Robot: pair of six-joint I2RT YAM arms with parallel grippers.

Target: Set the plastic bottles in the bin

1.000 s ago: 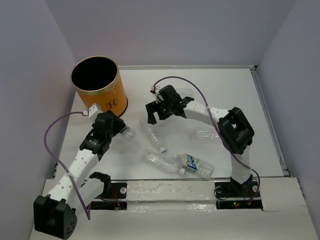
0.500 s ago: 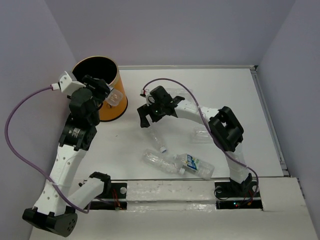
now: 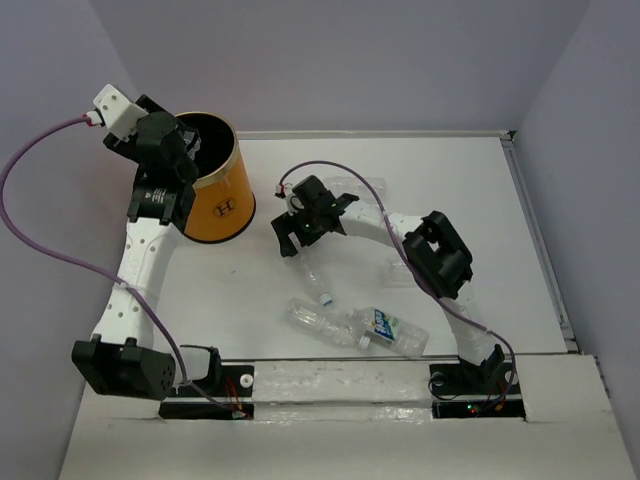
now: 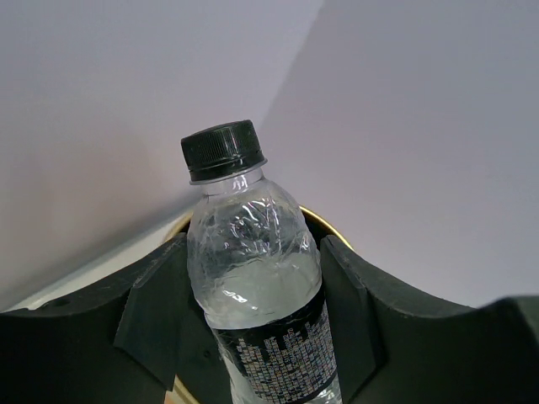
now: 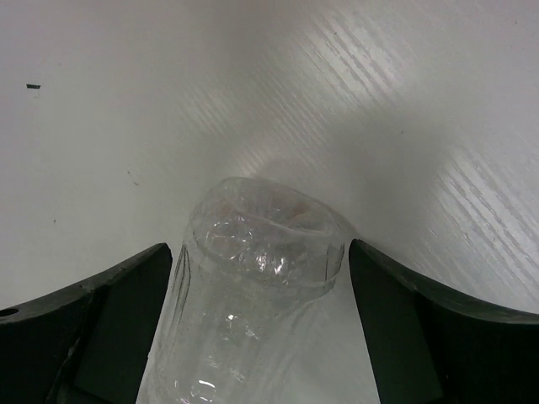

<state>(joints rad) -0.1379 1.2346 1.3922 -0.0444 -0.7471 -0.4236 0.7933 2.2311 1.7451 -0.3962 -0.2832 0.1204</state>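
My left gripper [image 4: 253,265] is shut on a clear crinkled plastic bottle [image 4: 251,252] with a black cap and a dark label. It holds the bottle over the orange bin [image 3: 218,195], whose pale rim [image 4: 318,222] shows behind the bottle. The left gripper [image 3: 188,150] hangs above the bin's black opening. My right gripper [image 3: 291,238] is low over the table, open, its fingers [image 5: 126,311] on either side of a lying clear bottle [image 5: 253,278] with slim gaps. That bottle [image 3: 308,272] points toward the near edge.
More bottles lie on the white table [image 3: 470,200]: a clear one [image 3: 320,323], a blue-green labelled one [image 3: 392,331], another clear one [image 3: 412,268] by the right arm and one [image 3: 362,186] behind it. Purple walls close in on three sides.
The left arm lifted its bottle from the table beside the bin up over the bin's opening. The right gripper moved left and down onto a lying bottle, its jaws narrowing.
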